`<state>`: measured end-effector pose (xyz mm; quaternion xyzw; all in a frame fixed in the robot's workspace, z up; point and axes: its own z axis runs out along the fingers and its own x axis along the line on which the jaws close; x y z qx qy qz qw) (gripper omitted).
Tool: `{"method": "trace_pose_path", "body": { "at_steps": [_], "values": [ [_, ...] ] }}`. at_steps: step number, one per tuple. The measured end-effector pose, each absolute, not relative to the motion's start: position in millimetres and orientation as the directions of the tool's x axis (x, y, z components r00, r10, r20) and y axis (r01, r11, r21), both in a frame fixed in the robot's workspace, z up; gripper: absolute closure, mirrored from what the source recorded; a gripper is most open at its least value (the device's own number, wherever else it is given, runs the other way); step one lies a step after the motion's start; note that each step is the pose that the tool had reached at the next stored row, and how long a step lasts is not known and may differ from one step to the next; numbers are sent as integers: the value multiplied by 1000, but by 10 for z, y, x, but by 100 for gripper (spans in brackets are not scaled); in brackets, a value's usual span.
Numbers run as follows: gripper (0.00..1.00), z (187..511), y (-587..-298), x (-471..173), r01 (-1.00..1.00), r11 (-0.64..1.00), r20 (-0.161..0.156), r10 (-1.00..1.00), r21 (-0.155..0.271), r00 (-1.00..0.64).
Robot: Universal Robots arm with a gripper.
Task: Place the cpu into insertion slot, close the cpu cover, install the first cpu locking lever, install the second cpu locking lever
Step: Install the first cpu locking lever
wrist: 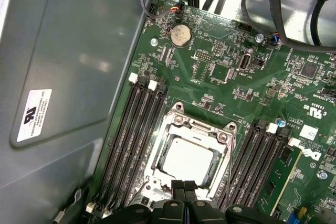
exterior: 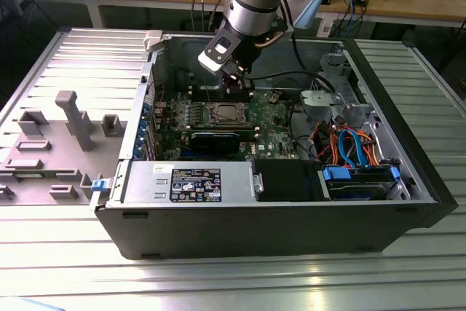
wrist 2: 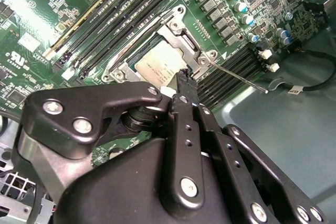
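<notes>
Second wrist view has the hand [wrist 2: 184, 80] with its fingers pinched together and nothing gripped. The tip sits right at the edge of the cpu [wrist 2: 157, 69], on or just above the cover [wrist 2: 181, 32]; can't tell if it's touching. The cpu's seated and the cover looks down around it, so I'd say we're at the lever stage. One thin lever [wrist 2: 239, 76] pokes out free beside the cpu, not yet latched. Catching that skinny rod calls for really precise tip placement.
</notes>
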<state>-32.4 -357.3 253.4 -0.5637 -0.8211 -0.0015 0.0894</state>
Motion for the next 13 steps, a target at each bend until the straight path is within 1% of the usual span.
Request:
{"method": "trace_pose_path", "body": {
  "at_steps": [13],
  "values": [
    [89,2534,-3574,-324,916,389,149,916,-98,-373]
  ]
}}
